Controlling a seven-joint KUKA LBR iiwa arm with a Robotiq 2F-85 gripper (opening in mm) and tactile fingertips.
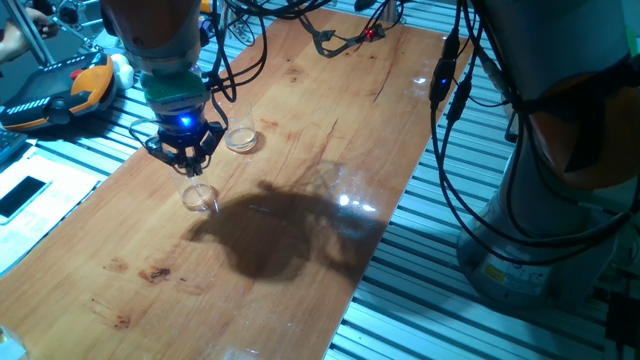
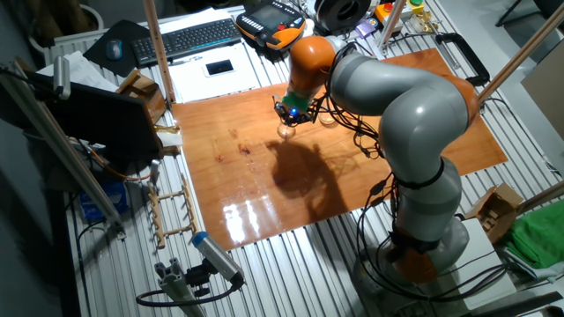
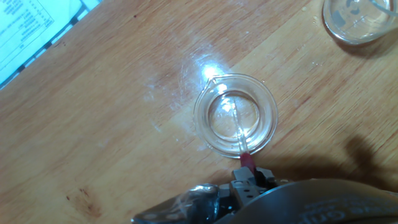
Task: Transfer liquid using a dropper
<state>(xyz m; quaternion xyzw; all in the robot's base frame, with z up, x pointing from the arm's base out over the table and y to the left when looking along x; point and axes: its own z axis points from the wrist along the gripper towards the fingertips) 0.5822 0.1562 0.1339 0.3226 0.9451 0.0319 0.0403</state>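
Tabletop (image 1: 330, 120) of varnished, glossy wood grain carries two small clear cups: one (image 3: 236, 113) directly under the gripper (image 3: 249, 177), a second (image 3: 359, 18) near it. We see the dropper (image 3: 238, 127), a thin clear plastic pipette, held upright with its stem hanging down into the nearer cup and its purple-pink end uppermost between the fingertips, which appear pressed together on that end. We judge the pipette very light, flexible and smooth, easily crushed or bent; the upper end seems the sensible place to hold it. The cup is thin-walled, round and probably easy to tip. In one of the fixed views the dropper is too fine to make out.
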